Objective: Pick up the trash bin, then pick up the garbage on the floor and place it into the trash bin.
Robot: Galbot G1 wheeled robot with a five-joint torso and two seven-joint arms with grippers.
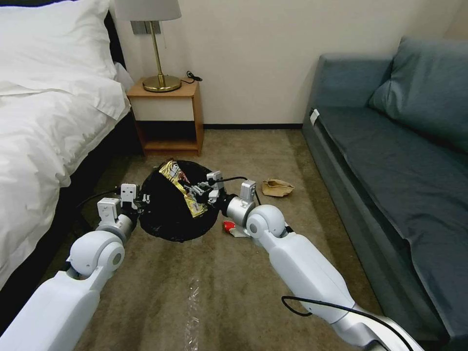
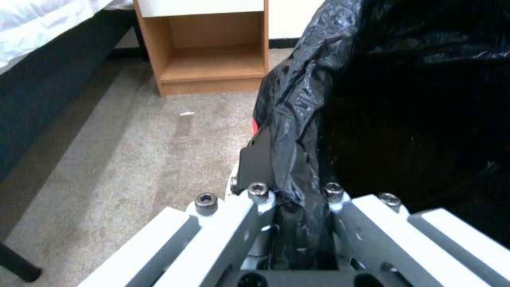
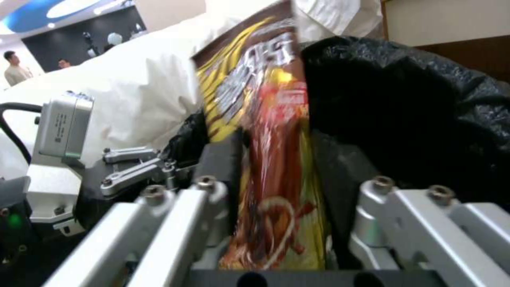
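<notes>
Snack wrapper (image 1: pixel 181 187) over trash bin (image 1: pixel 165 222) rim

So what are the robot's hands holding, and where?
Left gripper pinches the trash bin by its bagged rim; right gripper holds the snack wrapper around its middle.

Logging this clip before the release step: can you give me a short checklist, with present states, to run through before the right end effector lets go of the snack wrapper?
1. Left end effector clamped on the trash bin rim and liner: ok.
2. Right end effector opening around the snack wrapper: ok.
3. Wrapper over the bin's opening: ok in the head view.
4. Wrapper fully below the rim: not ok, its top end sticks up past it.
5. Bin lifted off the carpet: cannot tell.
6. Floor litter left: not ok, brown paper bag and red-and-white packet remain.
</notes>
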